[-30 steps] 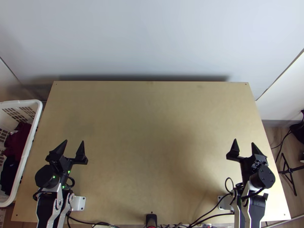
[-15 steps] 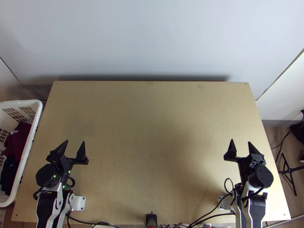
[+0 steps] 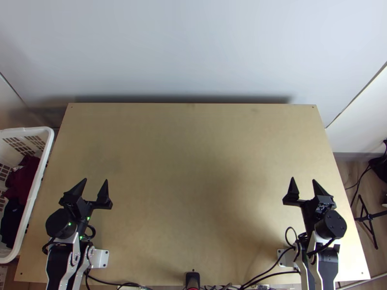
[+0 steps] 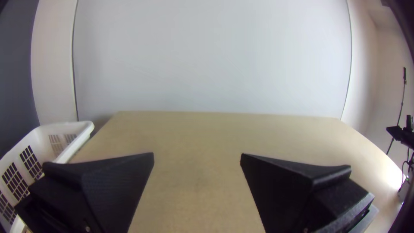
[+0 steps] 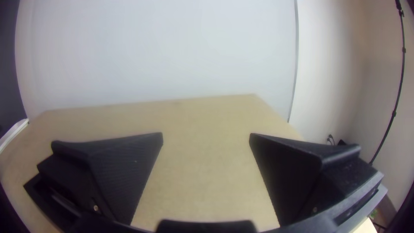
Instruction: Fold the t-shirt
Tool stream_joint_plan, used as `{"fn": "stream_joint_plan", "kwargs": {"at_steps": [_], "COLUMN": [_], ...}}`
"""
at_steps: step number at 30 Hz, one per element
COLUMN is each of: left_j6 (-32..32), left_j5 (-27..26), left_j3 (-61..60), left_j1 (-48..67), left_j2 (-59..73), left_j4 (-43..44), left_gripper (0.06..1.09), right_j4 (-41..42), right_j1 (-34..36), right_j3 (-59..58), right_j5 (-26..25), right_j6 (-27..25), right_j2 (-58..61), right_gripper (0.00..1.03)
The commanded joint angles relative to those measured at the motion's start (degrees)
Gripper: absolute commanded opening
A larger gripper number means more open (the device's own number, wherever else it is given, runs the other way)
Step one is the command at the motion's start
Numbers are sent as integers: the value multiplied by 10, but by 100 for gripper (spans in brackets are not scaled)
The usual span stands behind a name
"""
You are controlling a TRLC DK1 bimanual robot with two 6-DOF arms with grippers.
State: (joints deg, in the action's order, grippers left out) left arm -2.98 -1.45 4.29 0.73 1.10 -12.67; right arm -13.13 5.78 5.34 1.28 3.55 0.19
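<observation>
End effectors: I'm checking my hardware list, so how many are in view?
2. The left end effector is open over the near left of the table; the right end effector is open over its near right.

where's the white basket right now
In the top view, the white basket is at the far left, along the table's left edge, outward of the left hand.
</observation>
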Motion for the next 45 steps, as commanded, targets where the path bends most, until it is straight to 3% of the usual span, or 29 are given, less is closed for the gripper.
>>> {"fn": "stream_joint_plan", "kwargs": {"at_steps": [1, 21, 29, 45], "left_j6": [-2, 10, -38, -64], "left_j5": [0, 0, -5, -14], "left_j3": [0, 12, 75, 324], "left_j1": [-7, -12, -2, 16], "left_j2": [-9, -1, 84, 317], "left_j4": [0, 24, 10, -22], "left_gripper": [104, 103, 101, 102], "right_j4": [0, 37, 30, 38], "right_j1": [-4, -22, -23, -53], "right_j3": [0, 29, 124, 355], "right_j5": [0, -2, -10, -28], "right_j6": [-8, -84, -118, -72], "right_j2": [-2, 2, 111, 346], "right_gripper": [93, 93, 93, 93]}}
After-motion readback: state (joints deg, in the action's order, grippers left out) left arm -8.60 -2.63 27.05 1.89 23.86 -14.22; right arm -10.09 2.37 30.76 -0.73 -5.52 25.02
